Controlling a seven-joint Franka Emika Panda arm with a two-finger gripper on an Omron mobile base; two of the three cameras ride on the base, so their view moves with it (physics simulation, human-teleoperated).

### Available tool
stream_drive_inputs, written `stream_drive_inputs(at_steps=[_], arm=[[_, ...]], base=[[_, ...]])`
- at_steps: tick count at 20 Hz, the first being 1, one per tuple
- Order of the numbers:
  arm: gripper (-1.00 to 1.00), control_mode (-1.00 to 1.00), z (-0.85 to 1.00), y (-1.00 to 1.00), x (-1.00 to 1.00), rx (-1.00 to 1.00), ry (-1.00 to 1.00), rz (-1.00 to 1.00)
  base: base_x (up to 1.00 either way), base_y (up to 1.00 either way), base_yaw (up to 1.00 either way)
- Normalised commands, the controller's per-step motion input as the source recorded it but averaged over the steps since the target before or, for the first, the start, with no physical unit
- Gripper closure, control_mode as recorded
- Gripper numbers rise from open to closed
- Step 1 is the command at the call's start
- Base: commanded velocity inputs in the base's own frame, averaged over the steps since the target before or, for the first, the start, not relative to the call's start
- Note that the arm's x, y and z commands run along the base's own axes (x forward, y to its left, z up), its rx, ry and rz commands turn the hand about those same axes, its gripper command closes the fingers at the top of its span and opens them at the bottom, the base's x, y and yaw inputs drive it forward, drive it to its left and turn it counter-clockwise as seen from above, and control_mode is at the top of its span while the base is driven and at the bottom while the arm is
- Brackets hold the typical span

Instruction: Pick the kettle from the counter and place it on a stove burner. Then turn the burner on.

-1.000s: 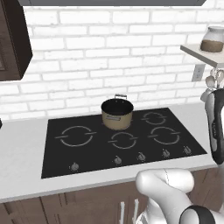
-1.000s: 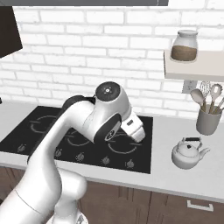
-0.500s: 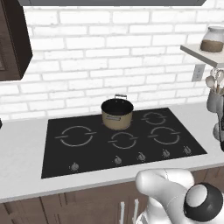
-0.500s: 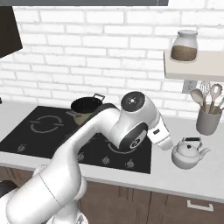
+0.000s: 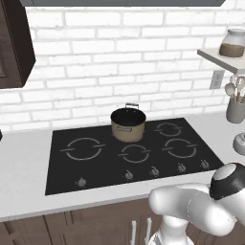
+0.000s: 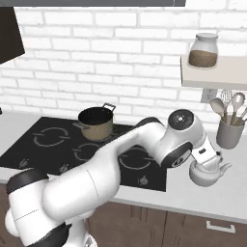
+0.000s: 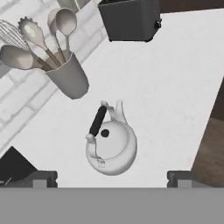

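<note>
the arm has been swung right, over the kettle (image 7: pixel 111 151); jaws spread open, reach under way; descent onto the handle is needed.

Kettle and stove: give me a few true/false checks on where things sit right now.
1. The kettle stands on the counter, right of the cooktop. True.
2. The tool is shut on the kettle. False: its fingertips stand apart, above the kettle, touching nothing.
3. The tan pot sits at the back of the cooktop. True.
4. The kettle is on the stove burner. False: that ring is bare.
5. A utensil holder stands beside the kettle. True.
</note>
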Motion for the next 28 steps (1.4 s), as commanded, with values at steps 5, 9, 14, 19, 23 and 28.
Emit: stream_drive_inputs(at_steps=[5, 9, 14, 19, 23, 28], arm=[[-1.0, -1.0, -0.12, 0.0, 0.12, 0.01, 0.15, -0.02], [-1.0, -1.0, -0.21, 0.0, 0.2, 0.03, 0.11, -0.01], [-1.0, -1.0, -0.32, 0.0, 0.12, 0.13, 0.02, 0.0], [-1.0, -1.0, -0.07, 0.0, 0.06, 0.08, 0.01, 0.0], [-1.0, -1.0, -0.13, -0.04, 0.2, 0.0, 0.03, 0.0], [-1.0, -1.0, -0.01, -0.09, 0.16, 0.0, 0.1, 0.0]], base=[[0.0, 0.0, 0.0], [0.0, 0.0, 0.0], [0.0, 0.0, 0.0], [0.0, 0.0, 0.0], [0.0, 0.0, 0.0], [0.0, 0.0, 0.0]])
